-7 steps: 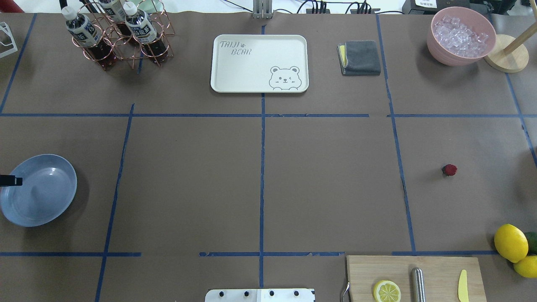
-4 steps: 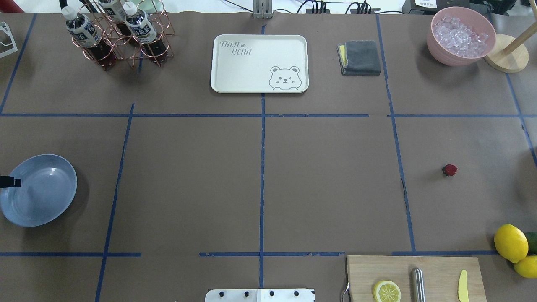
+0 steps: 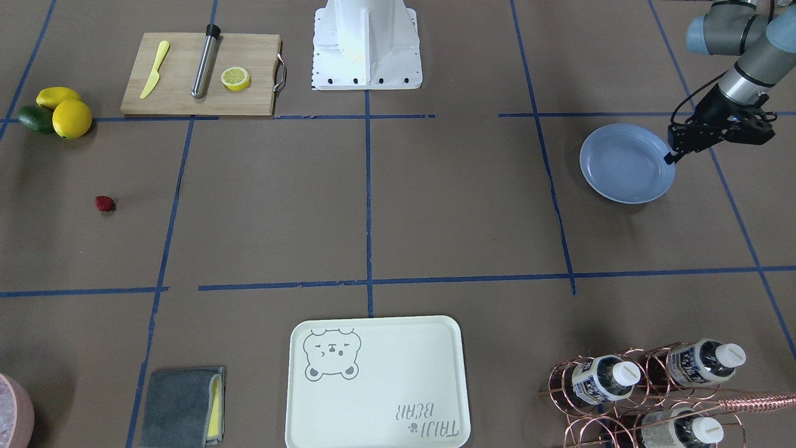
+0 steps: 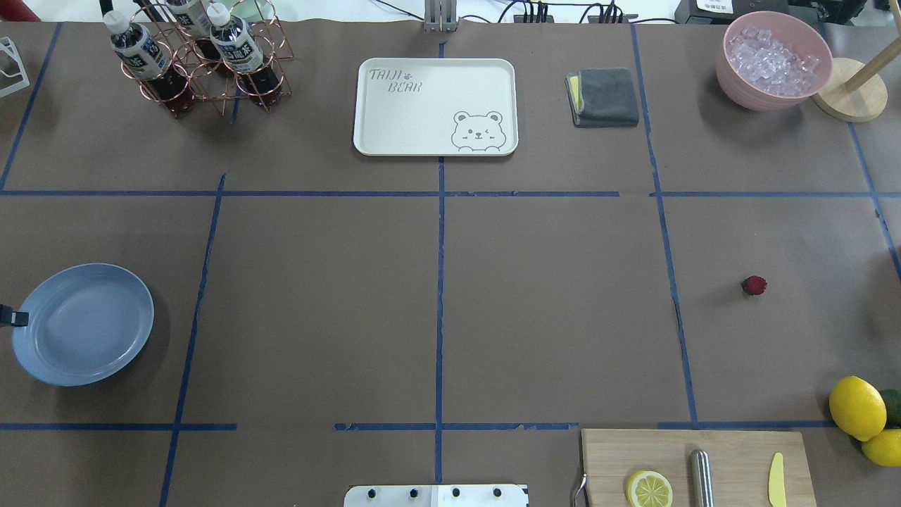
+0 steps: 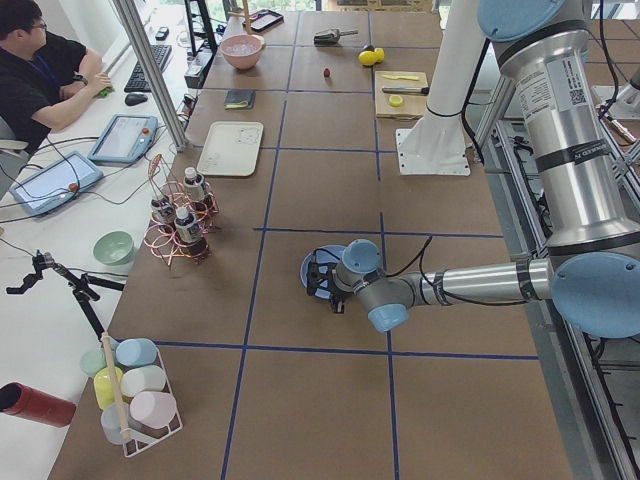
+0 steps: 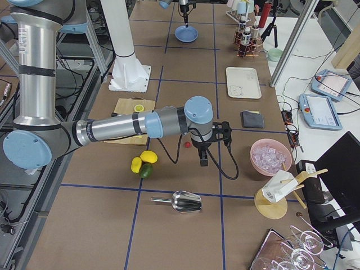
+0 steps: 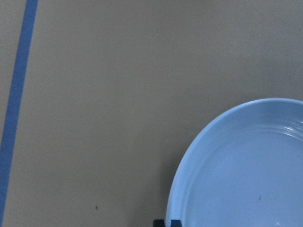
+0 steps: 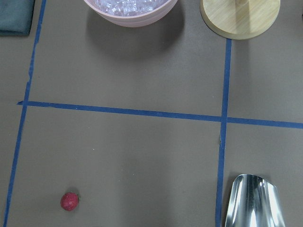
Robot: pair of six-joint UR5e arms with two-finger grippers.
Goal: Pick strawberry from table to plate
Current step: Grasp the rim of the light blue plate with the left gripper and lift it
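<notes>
The strawberry [image 4: 754, 285] is a tiny dark-red berry lying alone on the brown taped table [image 4: 549, 310] at the right; it also shows as the strawberry [image 3: 104, 203] and in the right wrist view as the strawberry [image 8: 69, 201]. The light-blue plate [image 4: 83, 324] lies flat at the far left. My left gripper [image 3: 671, 154] sits at the plate's outer rim [image 7: 173, 208], its fingertips closed thinly across that rim. My right gripper [image 6: 203, 162] hangs above the table near the berry and appears only in the right side view, and it is open.
A cutting board [image 4: 697, 465] with a lemon half [image 4: 649, 489], a steel rod and a yellow knife is at the near right. Lemons [image 4: 857, 407], a bear tray [image 4: 435, 105], a bottle rack [image 4: 200, 60], a grey cloth [image 4: 603, 96], an ice bowl [image 4: 773, 60] and a metal scoop [image 8: 251, 201] ring the table.
The plate has shifted to the right and now lies flat instead of tilted. The left gripper tip has drawn back to the plate's outer rim. The strawberry has not moved.
</notes>
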